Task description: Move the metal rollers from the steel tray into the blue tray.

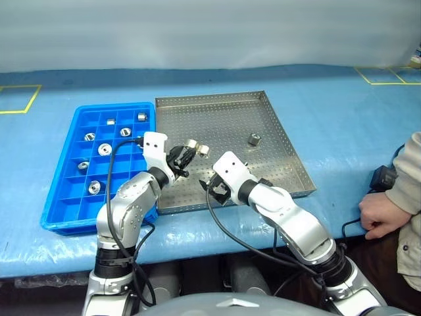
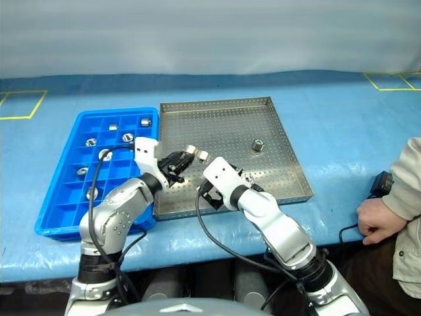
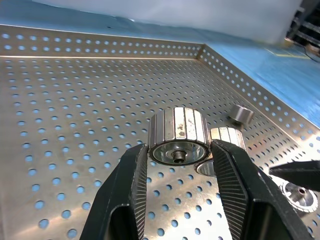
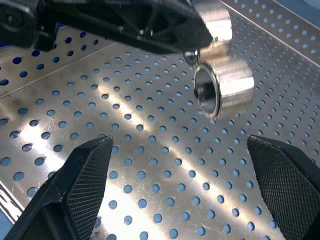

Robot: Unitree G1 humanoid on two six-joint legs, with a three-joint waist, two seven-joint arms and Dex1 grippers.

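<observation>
The left claw (image 3: 180, 165) is clamped on one metal roller (image 3: 179, 136) above the steel tray (image 1: 270, 115), the right claw (image 4: 185, 180) standing apart beside it; next, carry it right to the right claw.

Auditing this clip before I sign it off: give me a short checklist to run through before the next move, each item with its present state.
1. Left end effector shut on a roller: ok.
2. Second roller close beside the held one; whether it clings to it: cannot tell.
3. Right end effector open, holding nothing: ok.
4. Blue tray has free compartments: ok.
5. Steel tray emptied: not ok, another roller remains.
6. Person's hand resting off the trays: ok.
</observation>
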